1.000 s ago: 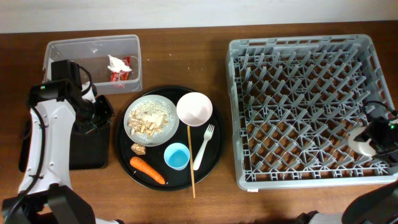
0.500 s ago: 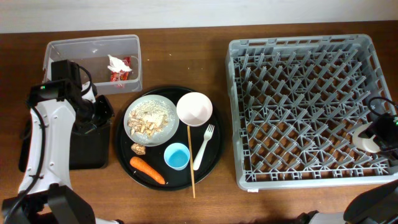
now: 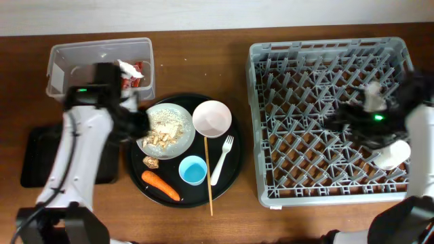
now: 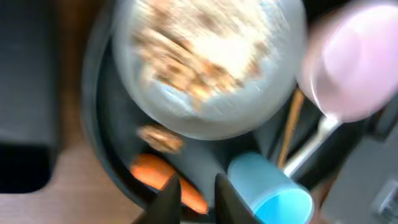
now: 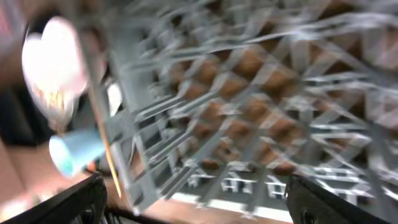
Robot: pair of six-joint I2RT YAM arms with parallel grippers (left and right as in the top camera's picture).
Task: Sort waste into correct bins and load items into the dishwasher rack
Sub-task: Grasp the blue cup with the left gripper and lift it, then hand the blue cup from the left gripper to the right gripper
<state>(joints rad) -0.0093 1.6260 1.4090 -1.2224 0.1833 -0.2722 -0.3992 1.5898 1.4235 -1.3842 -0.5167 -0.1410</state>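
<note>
Step in hand: probably a changeover. One item was racked, and the blue cup on the round tray was next, as I judged it.
Left fingers: a narrow gap between them and nothing in it, above the round tray's near side.
Waste near them: the carrot lay just ahead of the tips on the left finger's side. The brown lump lay a little further ahead, and beyond it the plate under its food bits.
Right fingers: wide apart and empty, above the rack.
Cream cup: in the rack's corner, apart from the right fingers and behind them.
Other items: the bowl, blue cup, fork and chopsticks sat unloaded on the round tray, well to the left of the right fingers.
Next move calls for: a wider opening on the left, a drop onto the blue cup, then a carry towards the rack (the clear tub already held the wrapper).
Overhead only: the cream cup, the clear tub, and both arms (the right one blurred).
Left wrist only: the gap between the left fingers, which the overhead could not resolve.
Right wrist only: how widely the right fingers were spread.
</note>
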